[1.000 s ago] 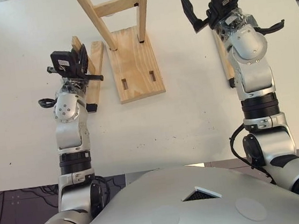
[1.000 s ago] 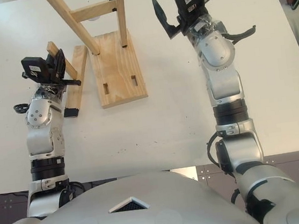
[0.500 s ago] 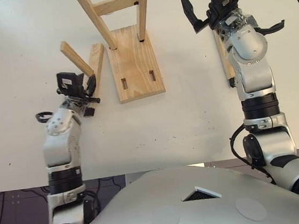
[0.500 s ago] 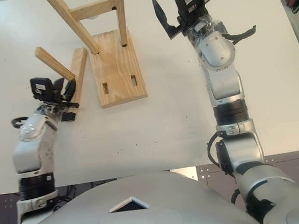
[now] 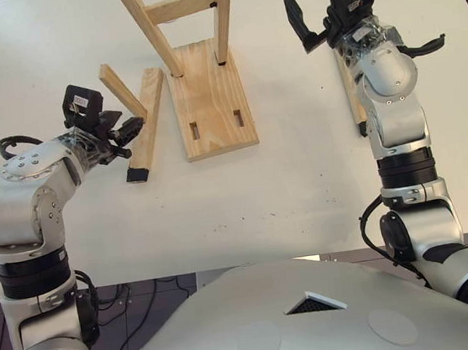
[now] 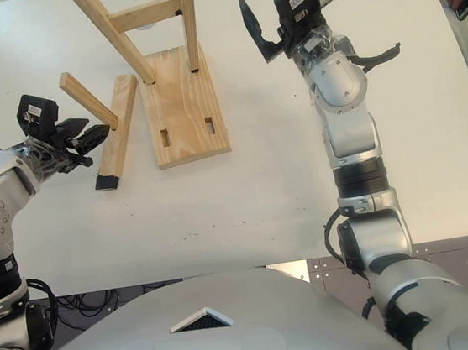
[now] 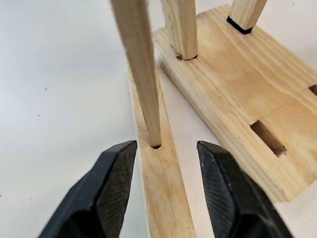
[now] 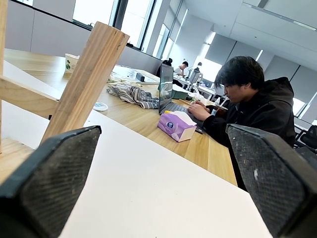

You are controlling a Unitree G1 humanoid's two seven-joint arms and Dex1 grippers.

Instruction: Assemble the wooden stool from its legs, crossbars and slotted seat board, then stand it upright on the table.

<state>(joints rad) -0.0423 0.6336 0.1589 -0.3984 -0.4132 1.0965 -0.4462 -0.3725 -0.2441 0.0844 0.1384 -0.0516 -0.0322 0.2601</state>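
Note:
The slotted seat board (image 5: 209, 102) lies flat on the white table, with two legs (image 5: 148, 28) standing in it, joined by a crossbar (image 5: 181, 8). Left of the board lies a loose leg (image 5: 145, 122) with a crossbar (image 5: 121, 91) plugged into its hole and tilted up. My left gripper (image 5: 130, 129) is open just left of that leg; in the left wrist view its fingers (image 7: 111, 193) frame the leg (image 7: 158, 198) without touching it. My right gripper (image 5: 321, 9) is held open above the table at the back right, empty. Another leg (image 5: 350, 94) lies under the right arm.
The table (image 5: 286, 186) is bare in front of the board up to its near edge (image 5: 253, 264). The standing legs (image 8: 84, 84) rise close to the right gripper's left side.
My left gripper opened wider and turned toward the loose leg as the arm swung outward. The leg's crossbar now points up at a slant. The right arm kept still.

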